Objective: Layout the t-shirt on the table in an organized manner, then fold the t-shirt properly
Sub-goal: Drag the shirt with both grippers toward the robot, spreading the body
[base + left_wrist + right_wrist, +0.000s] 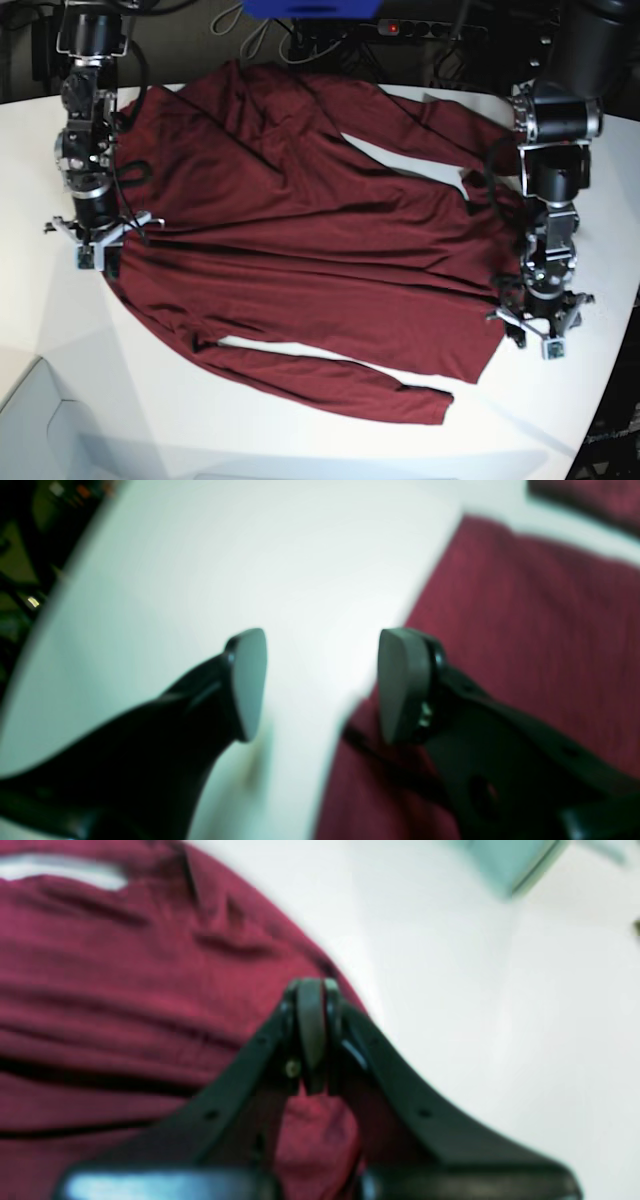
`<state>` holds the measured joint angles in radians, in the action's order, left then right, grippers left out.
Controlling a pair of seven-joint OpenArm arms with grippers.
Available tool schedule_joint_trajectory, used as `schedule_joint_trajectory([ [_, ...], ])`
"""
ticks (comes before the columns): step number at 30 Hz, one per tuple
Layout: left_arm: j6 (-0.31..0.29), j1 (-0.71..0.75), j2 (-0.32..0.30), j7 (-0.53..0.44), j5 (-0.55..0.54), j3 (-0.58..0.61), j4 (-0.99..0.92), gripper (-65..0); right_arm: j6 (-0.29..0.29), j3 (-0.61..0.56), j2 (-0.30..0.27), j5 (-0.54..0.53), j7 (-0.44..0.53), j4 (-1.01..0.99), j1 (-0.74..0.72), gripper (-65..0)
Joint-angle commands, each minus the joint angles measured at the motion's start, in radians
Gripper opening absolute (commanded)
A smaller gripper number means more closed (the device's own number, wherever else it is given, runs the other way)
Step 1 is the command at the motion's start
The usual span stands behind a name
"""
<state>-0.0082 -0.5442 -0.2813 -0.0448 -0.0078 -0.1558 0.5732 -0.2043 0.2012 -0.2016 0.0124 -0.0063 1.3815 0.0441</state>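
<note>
The dark red t-shirt lies spread and wrinkled across the white table, one long sleeve trailing toward the front edge. My right gripper stands at the shirt's left corner. In the right wrist view its tips are shut at the edge of the t-shirt, with cloth bunched under them. My left gripper hangs at the shirt's right edge. The left wrist view shows this gripper open over bare table, the t-shirt just beside its right finger, nothing between the pads.
A blue object and a power strip with cables sit beyond the table's far edge. The table's curved rim runs close on the left of the left wrist view. A pale teal box lies ahead of the right gripper.
</note>
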Motion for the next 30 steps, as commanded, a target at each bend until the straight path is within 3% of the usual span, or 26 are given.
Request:
schedule_joint_trajectory([
  [1, 0.004, -0.014, -0.006, -0.02, -0.001, -0.008, 0.043, -30.7, 0.006, 0.001, 0.014, -0.007, 0.022, 0.04, 0.013, -65.0],
  [4, 0.004, 0.046, 0.006, -0.019, -0.001, -0.058, 0.152, -30.7, 0.006, -0.003, 0.04, -0.007, 0.022, 0.103, 0.072, -65.0],
  [12, 0.003, 0.27, 0.11, -0.013, 0.001, -0.061, 0.488, -30.7, 0.006, -0.009, 0.15, -0.007, 0.022, 0.132, 0.205, -65.0],
  [15, 0.003, 0.335, 0.119, 0.073, 0.001, -0.066, 0.566, -30.7, 0.006, -0.009, 0.166, -0.007, 0.022, 0.117, 0.224, -65.0],
  [21, 0.003, 0.454, 0.121, 0.231, -0.001, -0.069, 0.695, -30.7, 0.006, -0.003, 0.149, -0.007, 0.025, 0.022, 0.204, -65.0],
  [30, 0.003, 0.576, 0.109, 0.276, -0.001, -0.069, 0.738, -30.7, 0.006, -0.001, 0.049, -0.007, 0.032, -0.251, 0.055, -65.0],
])
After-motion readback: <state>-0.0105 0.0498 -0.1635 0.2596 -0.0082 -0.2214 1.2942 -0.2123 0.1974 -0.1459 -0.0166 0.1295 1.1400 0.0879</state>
